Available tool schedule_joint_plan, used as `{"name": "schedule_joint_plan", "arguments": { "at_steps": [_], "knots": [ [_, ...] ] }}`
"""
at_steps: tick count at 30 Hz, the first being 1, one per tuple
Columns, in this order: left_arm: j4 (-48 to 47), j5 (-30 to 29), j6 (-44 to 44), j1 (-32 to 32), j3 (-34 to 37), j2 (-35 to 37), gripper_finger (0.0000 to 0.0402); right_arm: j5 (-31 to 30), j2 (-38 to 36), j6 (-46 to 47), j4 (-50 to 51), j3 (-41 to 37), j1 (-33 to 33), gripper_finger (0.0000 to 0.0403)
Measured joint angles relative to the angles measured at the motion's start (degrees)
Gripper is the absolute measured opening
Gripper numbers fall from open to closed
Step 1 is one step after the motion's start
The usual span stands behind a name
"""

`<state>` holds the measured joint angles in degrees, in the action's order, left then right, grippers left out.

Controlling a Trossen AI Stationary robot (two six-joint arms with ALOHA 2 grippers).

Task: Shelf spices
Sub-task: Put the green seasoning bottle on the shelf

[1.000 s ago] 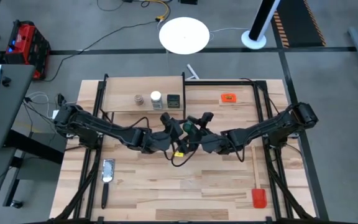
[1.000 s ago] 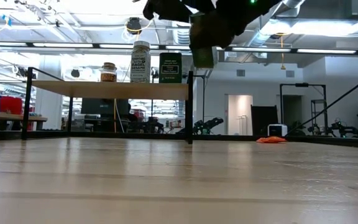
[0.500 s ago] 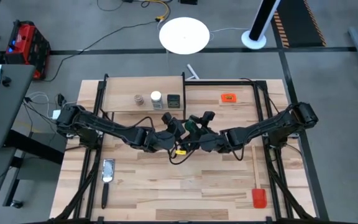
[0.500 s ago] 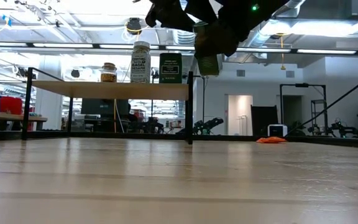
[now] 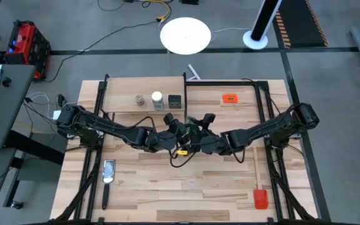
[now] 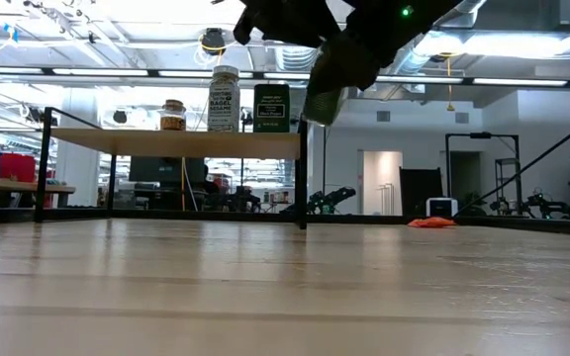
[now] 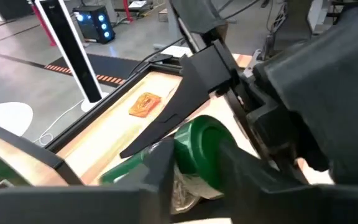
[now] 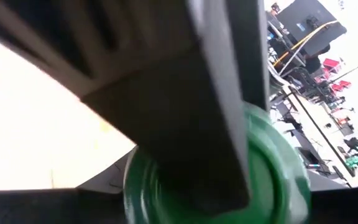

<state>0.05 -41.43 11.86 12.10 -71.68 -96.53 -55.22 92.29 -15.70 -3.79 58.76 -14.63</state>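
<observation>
The shelf (image 5: 120,95) stands at the table's far side. On it a brownish jar (image 5: 140,99), a white-lidded jar (image 5: 157,97) and a black tin (image 5: 174,100) stand in a row on their bases. The green-lidded jar (image 6: 326,87) hangs tilted in the air near the shelf's right end. My left gripper (image 5: 181,130) and my right gripper (image 5: 196,133) meet at it over the table's middle, both shut on it. My left gripper has its two fingers (image 7: 159,171) on opposite sides of the jar at the green lid (image 7: 199,149), coming roughly level from the table's left. The jar is clear of the table and tilted. My right gripper holds the same jar at its lid end (image 8: 278,180), coming from the table's right; one finger (image 7: 188,102) lies along the lid, the other is hidden. The glass body slants down below both grippers.
An orange tag (image 5: 230,98) lies far right on the table. A red-headed spatula (image 5: 259,197) lies near the right edge, and a metal tool (image 5: 109,170) near the left. The shelf's left part is bare wood.
The green-lidded jar hung upright under the grippers and has tipped, its bottom swinging toward the shelf. My left gripper has drawn in against the jar beside my right gripper. Both hands have kept their place.
</observation>
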Motion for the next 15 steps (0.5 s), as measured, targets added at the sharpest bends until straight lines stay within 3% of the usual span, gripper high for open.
{"name": "schedule_joint_plan", "arguments": {
  "at_steps": [4, 7, 11, 15],
  "knots": [
    [0.2, 1.2, 0.0, -0.1, 0.0, 0.0, 0.004, -0.1, 0.0, 0.2, 0.2, 0.0, 0.1, 0.0205],
    [0.8, 0.7, -0.4, -0.1, 0.0, 0.1, 0.0029, -0.3, 0.0, 0.5, 0.2, 0.0, 0.1, 0.0205],
    [-0.3, 0.9, -1.6, 0.2, 0.1, 0.9, 0.0058, 0.8, 0.0, 1.2, -0.1, 0.0, -0.1, 0.0205],
    [-3.5, 1.5, -3.9, 1.3, 0.2, 2.1, 0.0094, 8.2, 0.0, 9.2, 3.4, 0.3, -0.3, 0.0205]
  ]
}}
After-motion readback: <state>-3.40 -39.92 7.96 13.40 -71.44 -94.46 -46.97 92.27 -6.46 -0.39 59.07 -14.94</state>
